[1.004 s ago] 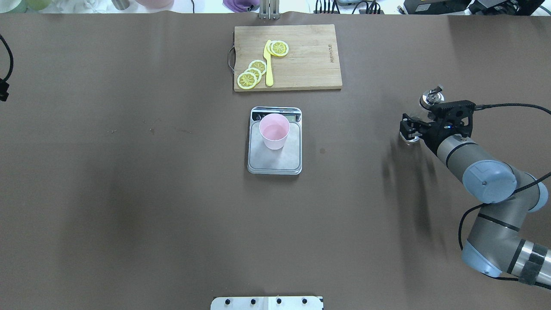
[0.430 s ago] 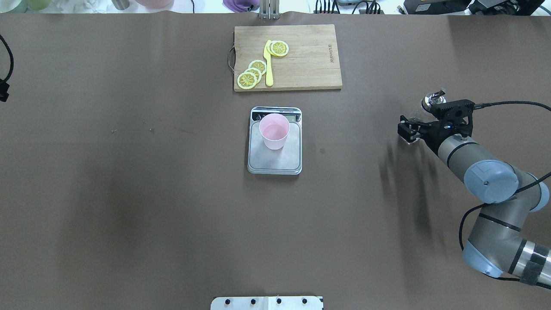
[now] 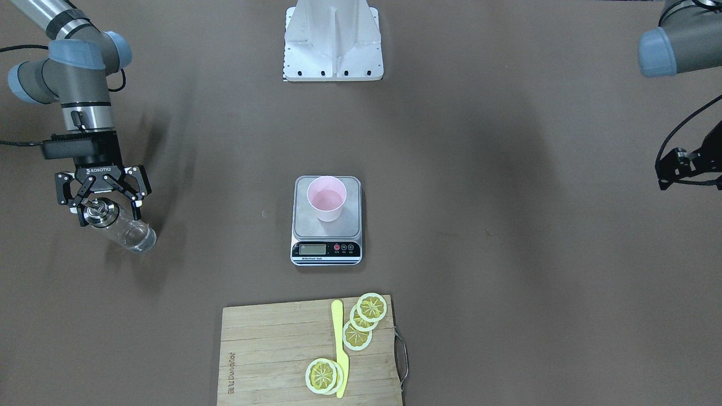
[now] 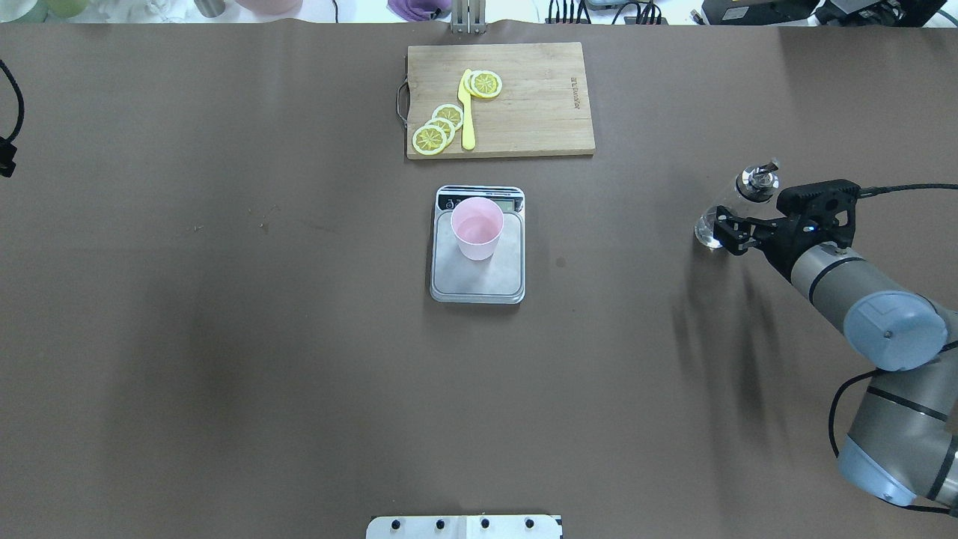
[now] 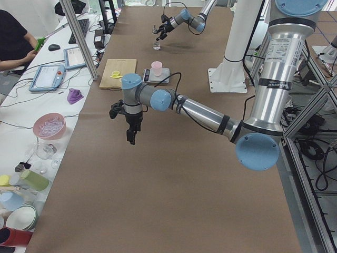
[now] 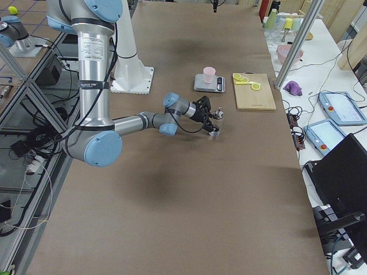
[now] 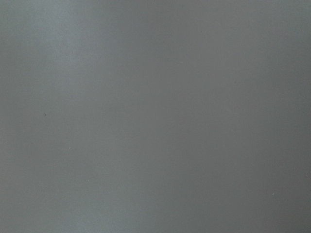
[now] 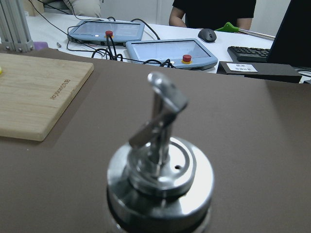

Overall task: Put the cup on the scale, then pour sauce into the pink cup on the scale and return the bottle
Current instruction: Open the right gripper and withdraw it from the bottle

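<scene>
The pink cup (image 4: 477,227) stands upright on the silver scale (image 4: 479,283) at the table's middle, and both show in the front view, cup (image 3: 326,198) on scale (image 3: 307,226). The glass bottle (image 4: 756,182) with its chrome spout stands on the table at the far right, free of any grip. My right gripper (image 4: 724,232) is open, its fingers (image 3: 137,197) spread wide beside the bottle (image 3: 128,232). The right wrist view shows the bottle's spout (image 8: 160,170) close up. My left gripper (image 5: 130,138) hangs over bare table far to the left. It is open.
A wooden cutting board (image 4: 539,105) with lemon slices (image 4: 430,138) and a yellow knife (image 4: 468,112) lies behind the scale. The robot's white base plate (image 4: 464,526) sits at the near edge. The left wrist view shows only brown table cover.
My right gripper has let go of the bottle and drawn back to the right. The bottle's base now shows on the table. Cup and scale have not moved.
</scene>
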`<state>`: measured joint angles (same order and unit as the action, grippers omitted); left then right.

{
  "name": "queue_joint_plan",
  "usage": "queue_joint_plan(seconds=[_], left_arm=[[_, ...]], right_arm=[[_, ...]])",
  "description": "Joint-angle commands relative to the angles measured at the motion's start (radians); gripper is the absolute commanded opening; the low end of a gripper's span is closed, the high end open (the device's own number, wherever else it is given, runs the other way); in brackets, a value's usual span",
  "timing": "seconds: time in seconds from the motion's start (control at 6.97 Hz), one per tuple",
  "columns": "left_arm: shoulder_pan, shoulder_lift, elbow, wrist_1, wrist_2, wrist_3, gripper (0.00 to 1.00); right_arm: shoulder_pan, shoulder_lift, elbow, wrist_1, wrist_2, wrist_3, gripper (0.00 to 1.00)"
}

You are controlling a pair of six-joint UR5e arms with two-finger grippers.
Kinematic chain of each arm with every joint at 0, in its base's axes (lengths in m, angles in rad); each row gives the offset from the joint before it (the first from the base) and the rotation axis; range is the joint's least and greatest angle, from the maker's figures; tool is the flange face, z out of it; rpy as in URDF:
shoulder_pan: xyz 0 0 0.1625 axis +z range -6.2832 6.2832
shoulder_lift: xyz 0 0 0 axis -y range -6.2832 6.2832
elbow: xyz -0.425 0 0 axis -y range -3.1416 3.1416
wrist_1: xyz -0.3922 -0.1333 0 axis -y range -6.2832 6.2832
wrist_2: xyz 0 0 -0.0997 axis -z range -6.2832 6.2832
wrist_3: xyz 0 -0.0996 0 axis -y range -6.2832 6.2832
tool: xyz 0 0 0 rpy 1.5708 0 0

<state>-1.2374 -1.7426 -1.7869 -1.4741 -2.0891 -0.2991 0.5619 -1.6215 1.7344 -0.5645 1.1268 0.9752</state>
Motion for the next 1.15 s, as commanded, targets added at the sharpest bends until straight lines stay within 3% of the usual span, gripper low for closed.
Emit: queue_joint_plan(seconds=[0.0, 0.14, 0.43, 0.57, 0.72, 0.86, 1.0], left_arm=[[0.002, 0.000, 0.006, 0.000, 0.000, 0.000, 0.99], [0.002, 0.002, 0.006, 0.000, 0.000, 0.000, 0.99], [0.002, 0.002, 0.004, 0.000, -0.005, 0.000, 0.99], [0.002, 0.002, 0.006, 0.000, -0.005, 0.000, 0.99], [0.002, 0.002, 0.004, 0.000, -0.005, 0.000, 0.99], [0.002, 0.002, 0.003, 0.000, -0.005, 0.000, 0.99], [0.002, 0.000, 0.001, 0.000, -0.006, 0.000, 0.99]], right_arm=[[-0.032, -0.081, 0.109, -0.005, 0.002, 0.051, 1.00], [-0.049, -0.143, 0.182, -0.005, 0.008, 0.059, 1.00], [-0.045, -0.304, 0.392, -0.009, 0.108, 0.057, 1.00], [0.016, -0.325, 0.434, -0.011, 0.228, 0.054, 1.00], [0.246, -0.310, 0.425, -0.015, 0.563, 0.034, 1.00], [0.540, -0.231, 0.353, -0.040, 0.916, -0.049, 1.00], [0.726, -0.143, 0.271, -0.130, 1.106, -0.175, 1.00]])
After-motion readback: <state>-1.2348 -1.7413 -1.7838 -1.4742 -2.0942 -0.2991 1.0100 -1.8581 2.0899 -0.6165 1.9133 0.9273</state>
